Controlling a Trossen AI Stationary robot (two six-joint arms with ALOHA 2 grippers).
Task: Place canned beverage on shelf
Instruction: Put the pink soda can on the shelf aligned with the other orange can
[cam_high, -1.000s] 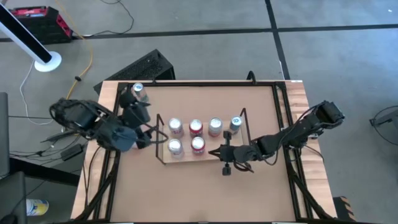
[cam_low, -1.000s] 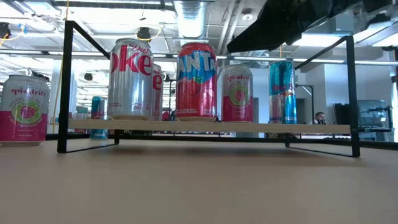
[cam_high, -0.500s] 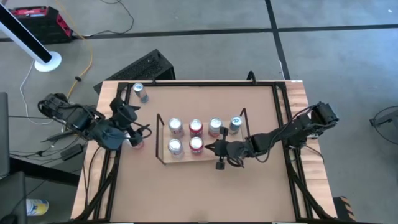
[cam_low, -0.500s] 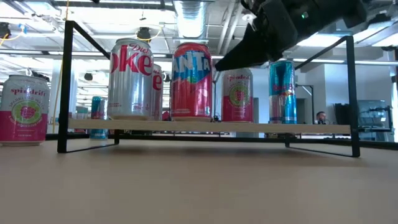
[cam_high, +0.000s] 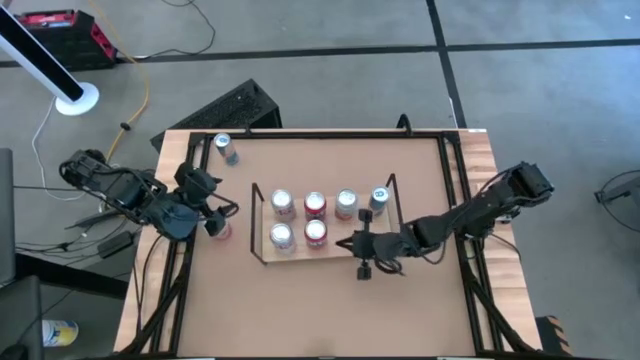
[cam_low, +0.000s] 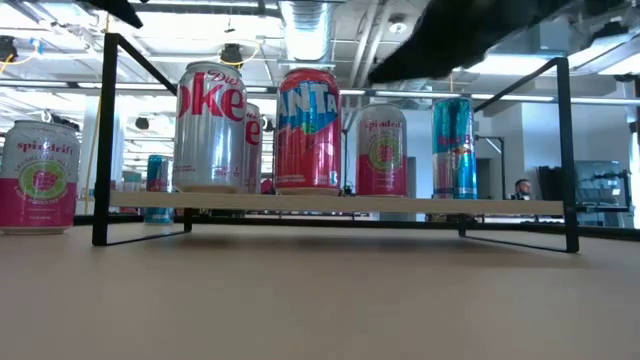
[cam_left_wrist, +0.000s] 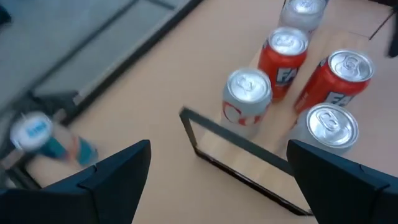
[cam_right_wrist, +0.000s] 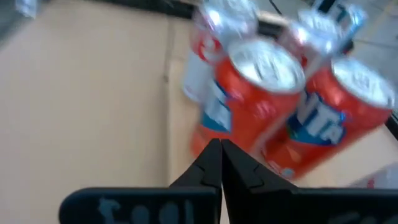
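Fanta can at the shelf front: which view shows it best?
The low view: the Fanta can stands upright on the shelf, label facing the camera. The high view shows only its top; both wrist views show it obliquely from above, the right one blurred.

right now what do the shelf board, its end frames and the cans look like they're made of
The shelf board looks like light, matte wood: a pale, flat slab seen edge-on in the low view. Its end frames look like thin black metal wire, straight and dark with a painted look. The cans appear to be aluminium: shiny silver tops with pull tabs, and glossy printed sides.
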